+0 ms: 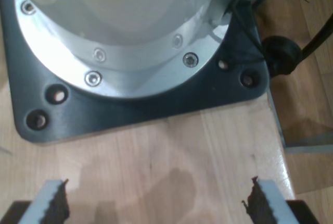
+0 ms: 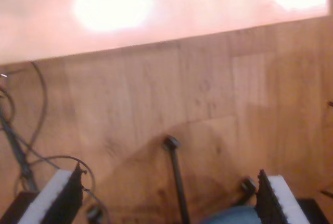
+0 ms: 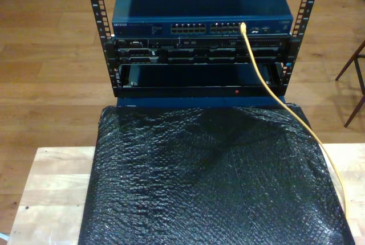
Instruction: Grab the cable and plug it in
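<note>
In the exterior view, the yellow-orange network cable (image 3: 268, 88) ran from a port on the front of the blue network switch (image 3: 202, 5), where its tip was seated among the right-hand ports, down across the face of the black equipment rack (image 3: 199, 57) and along the exterior view's right edge of the black bubble-wrap sheet (image 3: 211, 182). That sheet covered most of a light wooden table (image 3: 51, 188), whose bare planks showed at the exterior view's left. The rack stood on a wooden floor (image 3: 51, 57), with a chair leg (image 3: 356, 85) at the exterior view's right edge. In the first wrist view, the first gripper (image 1: 156, 203) had its serrated fingers (image 1: 52, 203) spread wide apart with nothing between them, above light wooden planks and facing a round aluminium arm base (image 1: 130, 52) bolted to a dark square mounting plate (image 1: 156, 99); a black cable connector (image 1: 281, 54) lay beside the plate. In the second wrist view, the second gripper (image 2: 169, 198) likewise had its fingers (image 2: 62, 195) held well apart and empty, above the wooden floor, where thin dark wires (image 2: 26, 151) and a dark stand leg (image 2: 174, 177) were visible.
</note>
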Motion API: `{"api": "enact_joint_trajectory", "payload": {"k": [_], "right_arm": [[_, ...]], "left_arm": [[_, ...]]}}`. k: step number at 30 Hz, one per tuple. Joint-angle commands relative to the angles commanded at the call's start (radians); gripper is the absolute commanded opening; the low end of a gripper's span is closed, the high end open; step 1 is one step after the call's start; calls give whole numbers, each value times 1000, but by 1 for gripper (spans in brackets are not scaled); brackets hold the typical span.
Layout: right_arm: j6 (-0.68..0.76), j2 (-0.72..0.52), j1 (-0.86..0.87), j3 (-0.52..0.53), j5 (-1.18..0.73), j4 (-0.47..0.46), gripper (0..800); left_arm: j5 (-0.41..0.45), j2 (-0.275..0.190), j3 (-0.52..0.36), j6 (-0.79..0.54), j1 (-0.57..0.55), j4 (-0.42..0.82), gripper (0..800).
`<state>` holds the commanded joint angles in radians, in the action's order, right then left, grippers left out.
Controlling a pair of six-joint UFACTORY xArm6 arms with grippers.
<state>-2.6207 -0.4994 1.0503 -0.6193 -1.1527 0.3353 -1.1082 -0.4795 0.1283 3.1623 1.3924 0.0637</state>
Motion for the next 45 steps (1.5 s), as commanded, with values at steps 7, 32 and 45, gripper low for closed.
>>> {"api": "enact_joint_trajectory", "payload": {"k": [7, 32, 45], "right_arm": [[-107, -54, 121, 23, -92, -110, 797], [-497, -250, 460, 371, -101, -186, 798], [-540, -239, 459, 428, -112, -201, 798]], "left_arm": [[0, 0, 0, 0, 0, 0, 800], [0, 0, 0, 0, 0, 0, 800], [0, 0, 0, 0, 0, 0, 800]]}}
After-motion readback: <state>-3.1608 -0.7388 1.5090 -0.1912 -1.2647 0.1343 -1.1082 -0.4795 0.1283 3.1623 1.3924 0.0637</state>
